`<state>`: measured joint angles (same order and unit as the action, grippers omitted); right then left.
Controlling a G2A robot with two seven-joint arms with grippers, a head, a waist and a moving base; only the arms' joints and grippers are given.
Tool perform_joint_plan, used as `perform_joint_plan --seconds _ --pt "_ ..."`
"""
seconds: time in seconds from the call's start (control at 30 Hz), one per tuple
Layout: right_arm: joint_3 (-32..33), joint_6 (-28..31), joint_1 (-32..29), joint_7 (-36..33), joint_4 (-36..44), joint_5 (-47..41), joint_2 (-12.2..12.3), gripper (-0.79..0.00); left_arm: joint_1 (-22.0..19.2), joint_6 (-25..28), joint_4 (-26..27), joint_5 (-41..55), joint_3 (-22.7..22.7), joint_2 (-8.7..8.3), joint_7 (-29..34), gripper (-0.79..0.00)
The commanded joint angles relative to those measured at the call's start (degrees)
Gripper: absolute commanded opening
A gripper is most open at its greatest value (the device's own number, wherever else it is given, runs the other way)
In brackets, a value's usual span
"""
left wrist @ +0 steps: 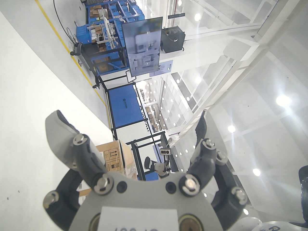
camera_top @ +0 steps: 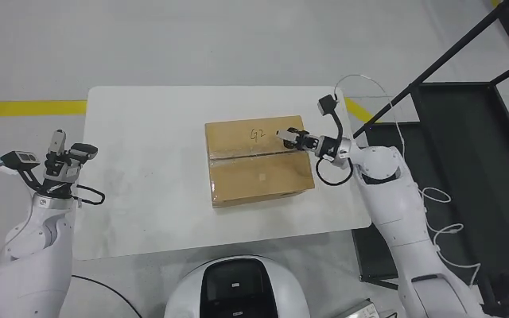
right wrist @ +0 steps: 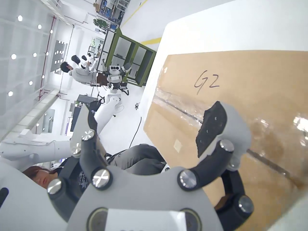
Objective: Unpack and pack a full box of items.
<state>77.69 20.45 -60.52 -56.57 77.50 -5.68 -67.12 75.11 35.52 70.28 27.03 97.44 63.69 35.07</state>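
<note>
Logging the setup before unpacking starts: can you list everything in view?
box: one, brown cardboard, shut, middle of the table
tape: one strip, clear, along the box's top seam
table: one, white, under the box
rack: one, black, on the floor beside the table
floor line: one, yellow, passing under the table
left gripper: one, grey and black, open, empty, off the table's edge
right gripper: one, grey and black, open, empty, over one end of the box's top
</note>
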Motion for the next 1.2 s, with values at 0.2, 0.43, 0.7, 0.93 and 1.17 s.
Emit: perform_joint_plan --seconds 0.2,0.43,0.7,0.93,1.17 --pt "-5.7 -2.7 6.6 -1.7 -12.2 -3.9 -1.1 0.0 0.0 0.0 0.0 0.0 0.0 0.0 0.0 0.0" --pt "-5.2 -4.0 6.2 -1.9 -14.2 -3.6 -0.6 0.0 0.0 0.0 0.0 0.0 0.0 0.0 0.0 0.0" --pt "-2.0 -6.3 2.6 -1.2 -11.1 -2.2 0.7 0.0 0.0 0.0 0.0 0.0 0.0 0.0 0.0 0.0" --pt "1.8 -5.2 -0.6 -0.9 -7.1 -4.0 1.8 0.0 0.0 0.0 0.0 0.0 0.0 0.0 0.0 0.0" --pt "5.9 3.7 -5.4 -4.2 0.8 -10.0 2.7 0.0 0.0 0.0 0.0 0.0 0.0 0.0 0.0 0.0"
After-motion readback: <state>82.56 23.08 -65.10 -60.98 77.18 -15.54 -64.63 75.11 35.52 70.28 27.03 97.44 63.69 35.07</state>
